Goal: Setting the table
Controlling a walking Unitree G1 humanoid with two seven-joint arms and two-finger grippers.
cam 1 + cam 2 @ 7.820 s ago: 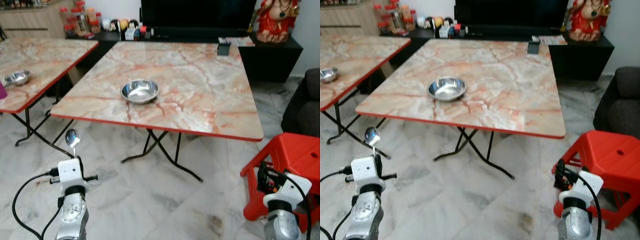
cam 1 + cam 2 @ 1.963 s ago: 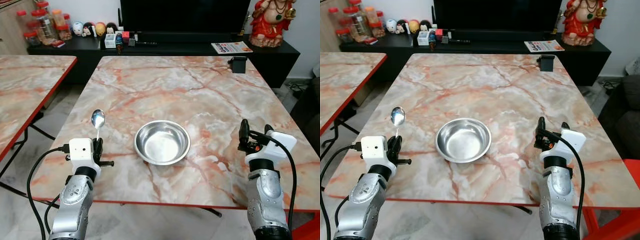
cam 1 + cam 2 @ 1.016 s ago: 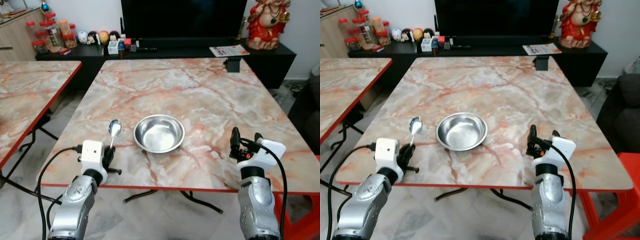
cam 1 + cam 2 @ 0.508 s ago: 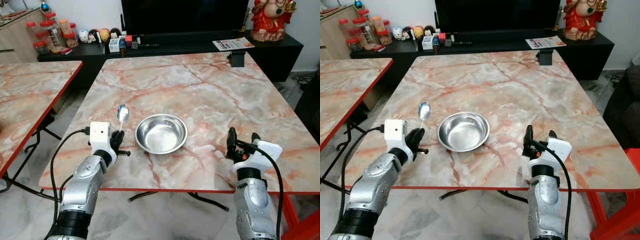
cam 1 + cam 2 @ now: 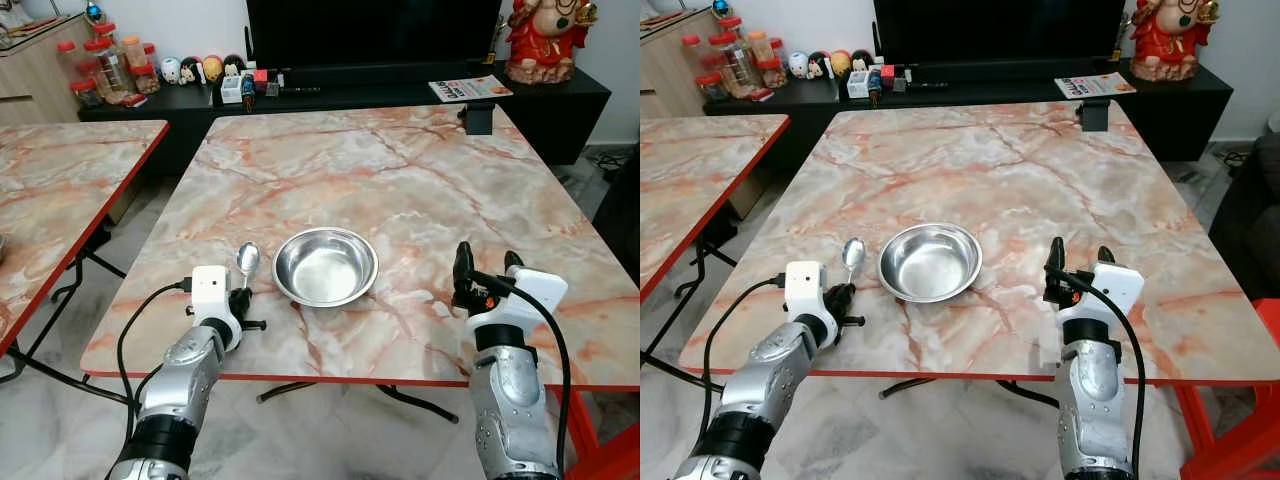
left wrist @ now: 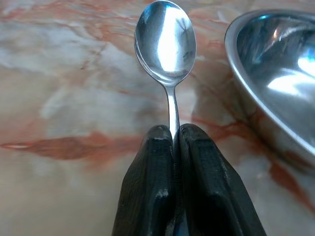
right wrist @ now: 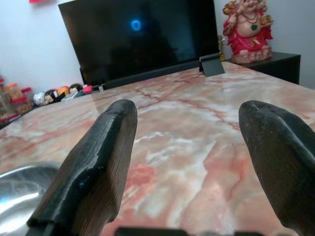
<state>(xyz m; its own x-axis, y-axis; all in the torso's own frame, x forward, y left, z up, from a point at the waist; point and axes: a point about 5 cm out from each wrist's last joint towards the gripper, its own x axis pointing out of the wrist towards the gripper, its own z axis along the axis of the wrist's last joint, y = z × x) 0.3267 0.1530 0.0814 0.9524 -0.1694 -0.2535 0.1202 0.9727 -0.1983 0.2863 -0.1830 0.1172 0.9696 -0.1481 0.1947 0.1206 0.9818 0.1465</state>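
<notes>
- Marble-patterned table (image 5: 420,190) up front, a television stand along the wall behind it, a second table off to the robot's left.
- Spoon (image 5: 246,259) sits just beside the steel bowl (image 5: 325,267), on the bowl's left, bowl-end up and handle pinched low.
- Left gripper (image 6: 174,135) has its fingers squeezed tight on the handle; that low hold looks meant for laying the spoon flat next to the bowl.
- Right gripper (image 5: 1076,262) hovers over the table on the bowl's other side, fingers spread wide, carrying nothing, out of the way.
</notes>
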